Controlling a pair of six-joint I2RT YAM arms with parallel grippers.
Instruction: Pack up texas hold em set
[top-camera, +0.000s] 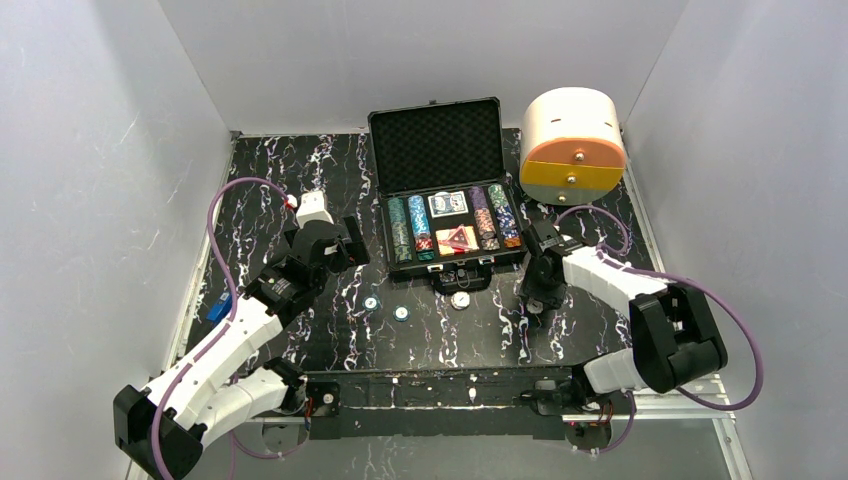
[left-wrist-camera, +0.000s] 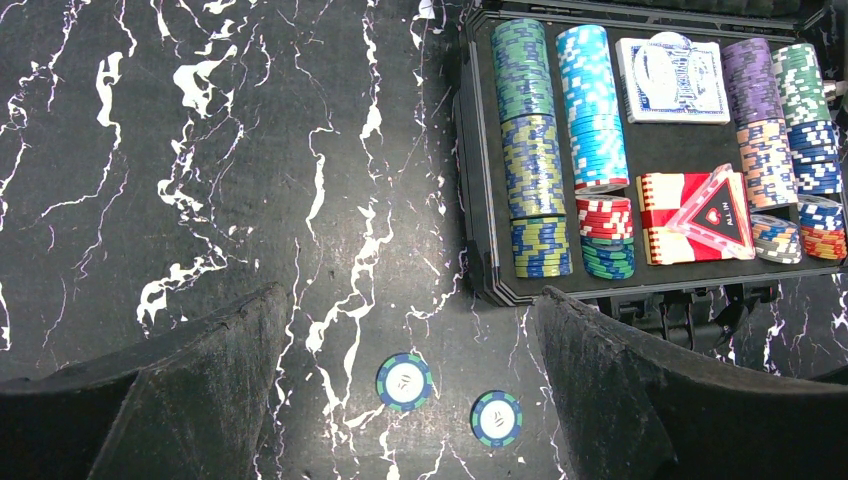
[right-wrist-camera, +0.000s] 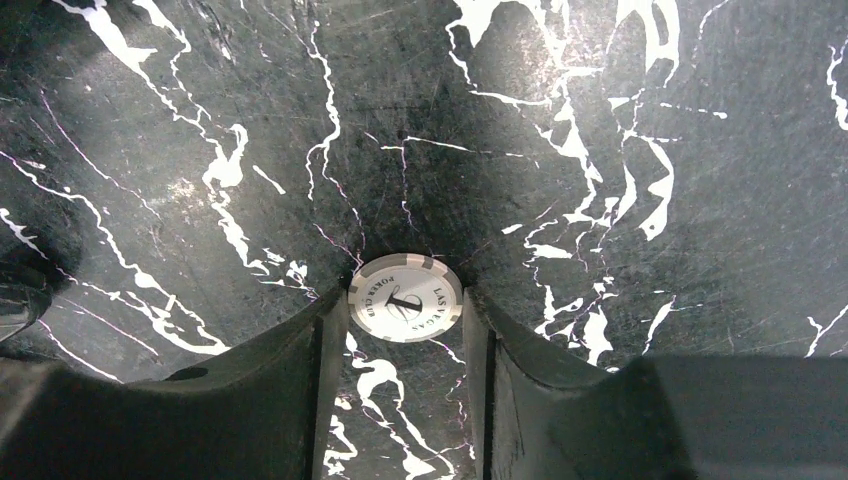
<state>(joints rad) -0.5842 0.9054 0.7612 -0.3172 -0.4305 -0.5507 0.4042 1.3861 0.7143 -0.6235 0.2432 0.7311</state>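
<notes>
The black briefcase (top-camera: 436, 150) lies open at the back middle, holding rows of chips (left-wrist-camera: 535, 140), a blue deck (left-wrist-camera: 672, 80), a red deck (left-wrist-camera: 660, 215) and a red triangle (left-wrist-camera: 715, 212). Two blue-green chips (left-wrist-camera: 404, 381) (left-wrist-camera: 496, 418) lie on the table in front of it, also in the top view (top-camera: 371, 301) (top-camera: 402, 313). A pale round piece (top-camera: 460, 299) lies by the case handle. My left gripper (left-wrist-camera: 415, 330) is open and empty above the two chips. My right gripper (right-wrist-camera: 405, 310) is closing on a white-grey chip (right-wrist-camera: 405, 297) at its fingertips, low at the table.
A white-and-orange cylindrical box (top-camera: 572, 145) stands at the back right beside the case. A small blue tool (top-camera: 217, 311) lies at the left table edge. White walls enclose the black marbled table (top-camera: 280, 170).
</notes>
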